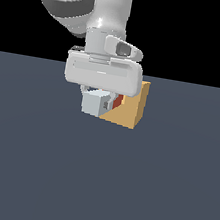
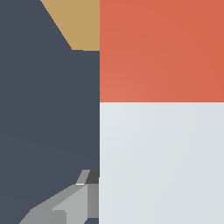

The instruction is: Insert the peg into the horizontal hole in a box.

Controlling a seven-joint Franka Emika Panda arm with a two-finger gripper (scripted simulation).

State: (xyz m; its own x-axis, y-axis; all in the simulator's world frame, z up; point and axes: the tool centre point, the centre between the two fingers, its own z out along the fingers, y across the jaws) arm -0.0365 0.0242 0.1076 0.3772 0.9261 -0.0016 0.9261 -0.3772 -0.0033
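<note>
From the exterior view, I have the end effector (image 1: pixel 100 97) low over the bench (image 1: pixel 95 180), and under the wide white hand I can see the pale end of the peg (image 1: pixel 94 103) facing the camera, with a sliver of its red part just behind. The peg runs back towards the box (image 1: pixel 130 108), which sits just beside the hand on the exterior view's right. The red end looks to be touching or already entering the box face, but the hand hides the hole, so I cannot say whether any of the peg is in.

In the wrist view, the peg (image 2: pixel 162 109) fills most of the picture, red half towards the box (image 2: pixel 78 24), pale half nearer the camera. One grey finger (image 2: pixel 72 203) lies right against the pale half's edge, so I judge the end effector is clenched on the peg, though the other finger is out of sight.

My read: the pick-up and rough alignment are done; the push into the hole is at most just begun.
</note>
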